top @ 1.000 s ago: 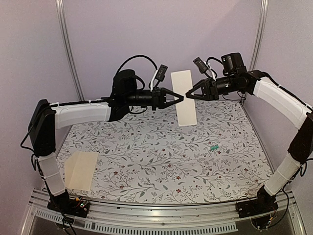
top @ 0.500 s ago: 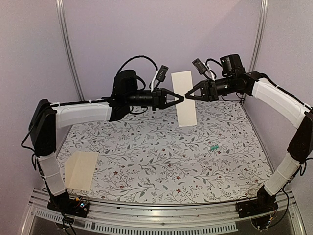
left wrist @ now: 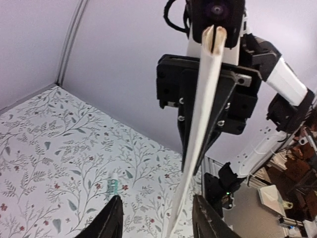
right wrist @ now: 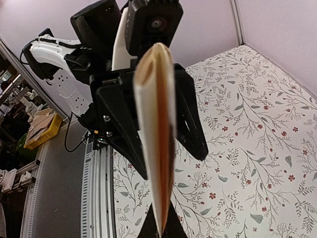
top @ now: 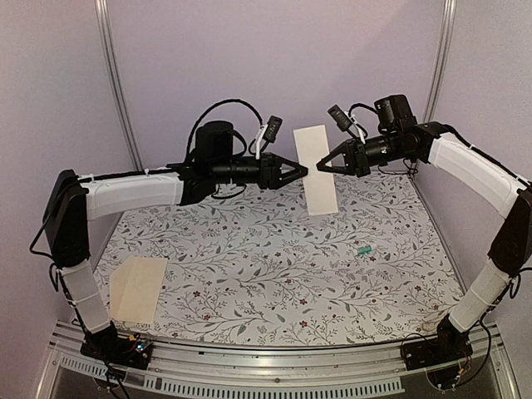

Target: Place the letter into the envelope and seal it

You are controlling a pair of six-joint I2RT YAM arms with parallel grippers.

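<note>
The folded letter [top: 314,170] hangs upright in the air at the back of the table, its plain cream side showing. My right gripper [top: 321,165] is shut on its right edge; in the right wrist view the letter [right wrist: 156,124] stands edge-on with tan paper inside the fold, pinched at the right gripper [right wrist: 161,225]. My left gripper [top: 302,173] is open at the sheet's left edge. In the left wrist view its jaws stand apart on either side of the letter [left wrist: 203,109], not touching it. The envelope [top: 137,287] lies flat at the near left of the table.
A small green object [top: 362,249] lies on the floral cloth at the right, also seen below the left gripper as a green object [left wrist: 113,187]. Lilac walls and metal posts [top: 116,83] close in the back and sides.
The left gripper has opened and let go of the letter. The right gripper has closed onto it. The letter now tilts slightly, its top edge shifted a little right and down.
</note>
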